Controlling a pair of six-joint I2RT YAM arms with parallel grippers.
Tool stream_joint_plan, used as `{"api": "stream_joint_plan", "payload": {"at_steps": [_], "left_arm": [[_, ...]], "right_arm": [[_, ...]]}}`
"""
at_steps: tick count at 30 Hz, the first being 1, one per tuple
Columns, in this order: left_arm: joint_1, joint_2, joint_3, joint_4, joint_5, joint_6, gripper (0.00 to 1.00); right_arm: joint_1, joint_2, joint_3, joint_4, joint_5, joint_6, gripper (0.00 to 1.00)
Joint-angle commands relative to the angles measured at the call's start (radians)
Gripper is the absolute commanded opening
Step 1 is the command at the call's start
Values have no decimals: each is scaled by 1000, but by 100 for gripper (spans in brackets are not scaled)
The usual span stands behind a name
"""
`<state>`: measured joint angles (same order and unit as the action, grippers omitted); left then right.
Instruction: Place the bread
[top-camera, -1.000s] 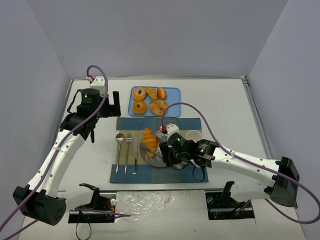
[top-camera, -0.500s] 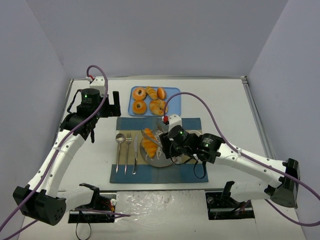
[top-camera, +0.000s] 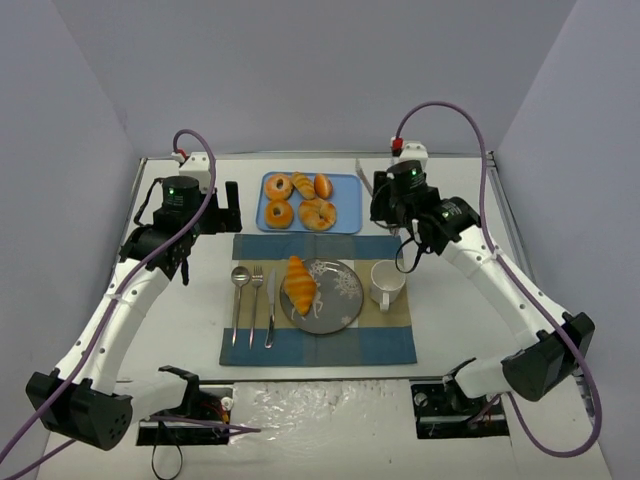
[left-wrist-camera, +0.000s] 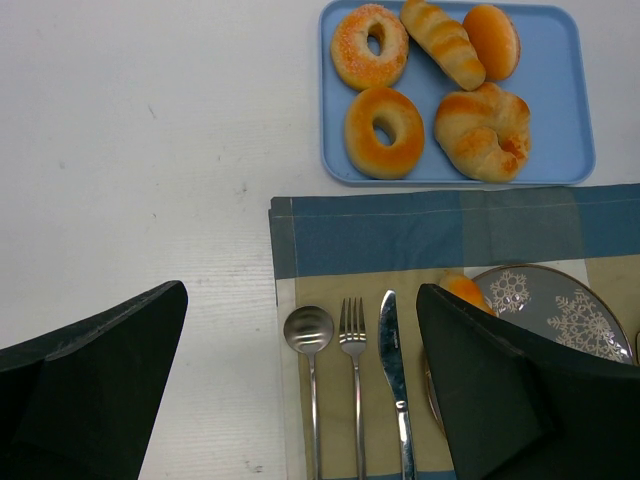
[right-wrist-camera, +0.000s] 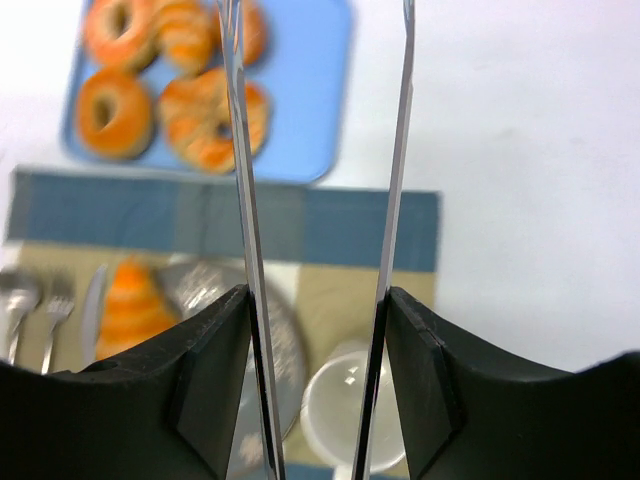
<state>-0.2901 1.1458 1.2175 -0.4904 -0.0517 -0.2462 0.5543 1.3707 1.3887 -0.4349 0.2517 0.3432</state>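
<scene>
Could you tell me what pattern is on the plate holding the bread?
White snowflakes on a grey plate, clearest in the left wrist view; the bread lies on it.

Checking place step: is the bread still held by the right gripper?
No. The bread lies on the plate; the right gripper is up by the tray, holding only tongs.

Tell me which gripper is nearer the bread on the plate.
Left, narrowly. The left gripper hangs up-left of the bread, beside the blue tray. The right gripper, holding tongs, sits farther, beyond the tray's right end.
</scene>
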Motion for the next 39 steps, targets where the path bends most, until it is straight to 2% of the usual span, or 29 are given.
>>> {"api": "stream_joint_plan", "payload": {"at_steps": [1, 9, 15, 23, 39], "left_arm": [[5, -17, 59, 41, 2, 1, 97], [5, -23, 57, 41, -1, 2, 97], [5, -26, 57, 44, -4, 4, 97], [6, -26, 57, 42, -6, 4, 97], [5, -21, 57, 42, -4, 4, 97]], "right_arm": [[-118, 94, 115, 48, 72, -47, 50], [-364, 280, 147, 139, 53, -40, 49], [-451, 406, 127, 245, 35, -43, 49], [-479, 567, 147, 282, 5, -50, 49], [-505, 686, 86, 300, -12, -21, 54]]}}
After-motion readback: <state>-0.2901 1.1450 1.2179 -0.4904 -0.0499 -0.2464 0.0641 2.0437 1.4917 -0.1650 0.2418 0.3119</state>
